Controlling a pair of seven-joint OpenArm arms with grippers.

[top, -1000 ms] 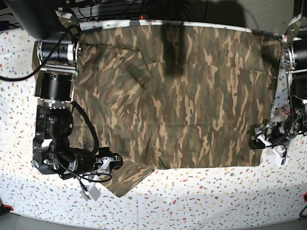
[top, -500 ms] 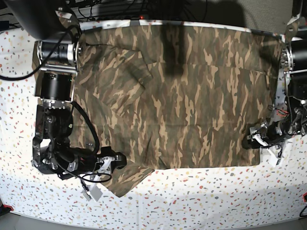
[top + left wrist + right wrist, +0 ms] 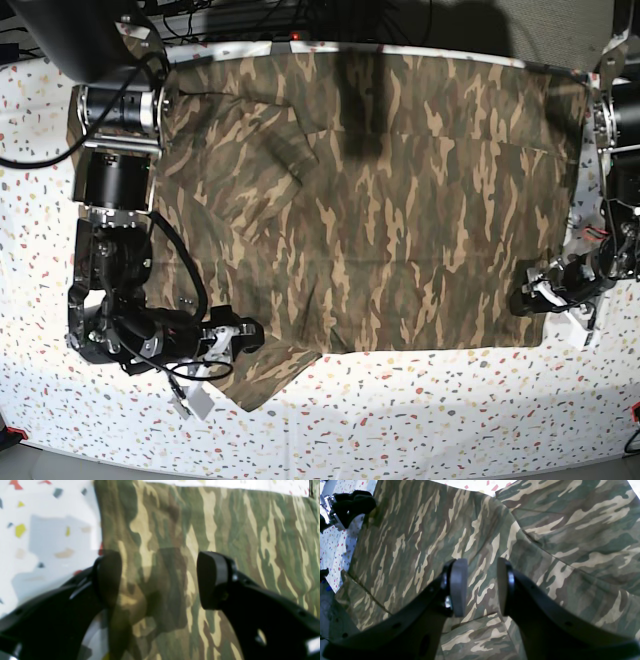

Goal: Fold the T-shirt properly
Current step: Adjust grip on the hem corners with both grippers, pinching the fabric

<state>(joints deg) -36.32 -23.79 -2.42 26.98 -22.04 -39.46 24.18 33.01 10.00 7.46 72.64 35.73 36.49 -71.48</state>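
Observation:
The camouflage T-shirt [image 3: 380, 200] lies spread flat over most of the speckled table [image 3: 430, 420], with a folded flap at its upper left. In the left wrist view my left gripper [image 3: 160, 580] is open over the T-shirt [image 3: 225, 530], its jaws straddling the shirt's edge at the corner. In the base view the left gripper [image 3: 525, 298] sits at the shirt's lower right corner. My right gripper [image 3: 481, 587] hovers well above the T-shirt [image 3: 420, 542] with a gap between its pads and nothing pinched. The right gripper [image 3: 245, 335] is at the shirt's lower left edge.
The right arm's bulky black joints [image 3: 115, 180] and cables [image 3: 185, 290] stand along the table's left side, overlapping the shirt's edge. The left arm's links [image 3: 615, 160] rise at the right edge. Bare speckled table shows along the front.
The left gripper has edged inward onto the shirt's lower right corner. The right gripper has shifted slightly right along the lower left edge. The shirt lies as before.

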